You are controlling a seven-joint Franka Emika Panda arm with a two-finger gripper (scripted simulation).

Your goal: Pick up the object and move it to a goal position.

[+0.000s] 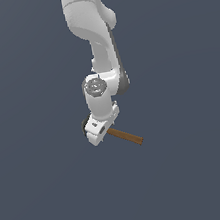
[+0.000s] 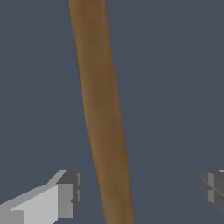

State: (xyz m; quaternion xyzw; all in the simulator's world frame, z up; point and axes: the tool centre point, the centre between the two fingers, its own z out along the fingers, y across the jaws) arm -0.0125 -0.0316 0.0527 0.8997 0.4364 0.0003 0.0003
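The hammer's brown wooden handle (image 1: 127,137) sticks out from under my gripper (image 1: 97,134) toward the exterior view's right. Its dark head is mostly hidden behind the hand. In the wrist view the handle (image 2: 103,113) runs lengthwise across the picture and passes between my two fingers. My gripper (image 2: 140,190) is open. One finger (image 2: 65,194) stands close beside the handle and the other finger (image 2: 213,187) is far off it. A gap shows on each side, so neither pad touches the wood.
A plain dark grey-blue surface (image 1: 194,179) fills the scene all around. The white arm (image 1: 95,38) comes down from the top middle of the exterior view. No other objects show.
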